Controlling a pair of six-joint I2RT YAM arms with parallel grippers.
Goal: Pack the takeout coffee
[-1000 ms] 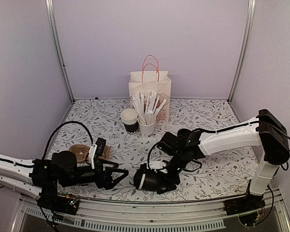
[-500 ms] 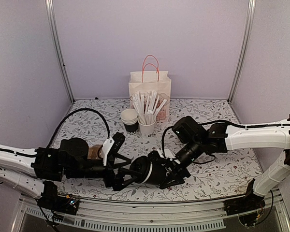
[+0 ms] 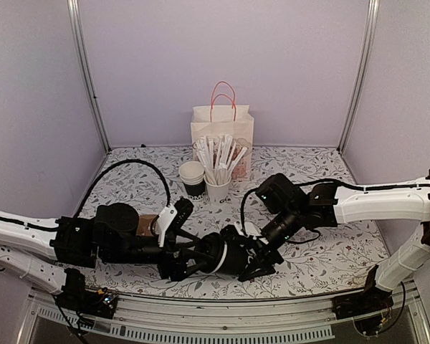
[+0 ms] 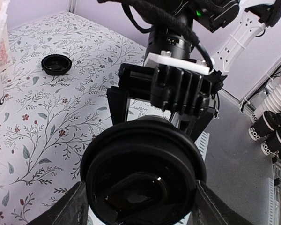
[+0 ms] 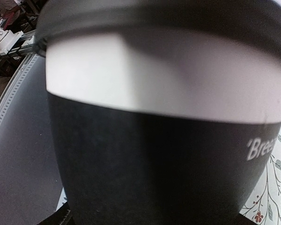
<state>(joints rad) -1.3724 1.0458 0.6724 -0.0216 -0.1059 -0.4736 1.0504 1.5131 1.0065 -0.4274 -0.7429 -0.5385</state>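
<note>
As the right pincer (image 3: 242, 258) pinches the takeout coffee (image 5: 150, 159) sideways, its lid (image 4: 140, 183) faces the left pincer (image 3: 190, 261). That pincer has closed on the lid end.

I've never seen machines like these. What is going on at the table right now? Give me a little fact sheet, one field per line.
Held item: takeout coffee cup, black, held sideways, its lid on
Right pincer: shut on the cup's body
Left pincer: shut on the lid end, fingers either side
Spare lid: loose on the floral table
Back of table: paper bag standing upright; stack of cups; white cup of wrapped sticks
</note>
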